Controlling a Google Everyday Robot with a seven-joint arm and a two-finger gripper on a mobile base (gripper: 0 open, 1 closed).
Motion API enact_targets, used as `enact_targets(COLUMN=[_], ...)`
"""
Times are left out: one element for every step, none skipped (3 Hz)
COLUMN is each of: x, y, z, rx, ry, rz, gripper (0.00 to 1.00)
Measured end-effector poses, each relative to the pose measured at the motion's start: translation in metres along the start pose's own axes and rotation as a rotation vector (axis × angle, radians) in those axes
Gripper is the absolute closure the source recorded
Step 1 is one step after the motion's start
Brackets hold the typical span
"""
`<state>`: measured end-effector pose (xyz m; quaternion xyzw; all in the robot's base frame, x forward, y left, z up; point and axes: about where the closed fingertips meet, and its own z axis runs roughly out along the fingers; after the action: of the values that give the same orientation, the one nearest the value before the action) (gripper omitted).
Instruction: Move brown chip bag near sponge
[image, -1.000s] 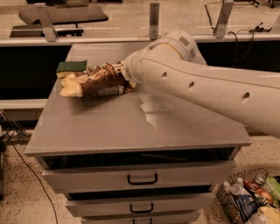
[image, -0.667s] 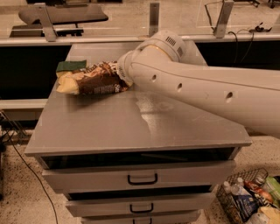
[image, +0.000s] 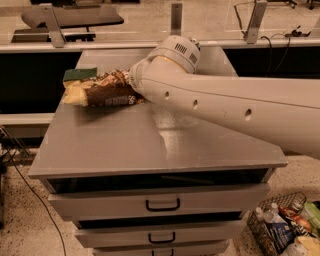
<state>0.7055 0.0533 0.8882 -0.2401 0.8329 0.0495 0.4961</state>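
The brown chip bag (image: 102, 91) lies on the grey cabinet top (image: 125, 140) at its far left, dark brown in the middle with a cream-yellow left end. The sponge (image: 79, 74), dark green on top, sits just behind the bag's left end, touching or nearly touching it. My gripper (image: 134, 87) is at the bag's right end, hidden behind my large white arm (image: 210, 100), which reaches in from the right.
The cabinet has drawers with black handles (image: 162, 205) below its front edge. A wire basket (image: 285, 227) with bottles and packets stands on the floor at lower right. A low wall and metal posts (image: 176, 17) run behind the cabinet.
The arm and the chip bag have shifted a little further left and back, bringing the bag's left end right up beside the sponge.
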Motion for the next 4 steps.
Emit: enact_targets(x=[0.008, 0.014, 0.018, 0.019], y=[0.001, -0.002, -0.001, 0.003], z=[-0.005, -0.015, -0.025, -0.035], rx=[-0.009, -0.019, -0.043, -0.086], ry=[0.003, -0.003, -0.012, -0.03], rz=[0.0, -0.012, -0.033, -0.055], gripper=[0.59, 0.37, 0.13, 0.0])
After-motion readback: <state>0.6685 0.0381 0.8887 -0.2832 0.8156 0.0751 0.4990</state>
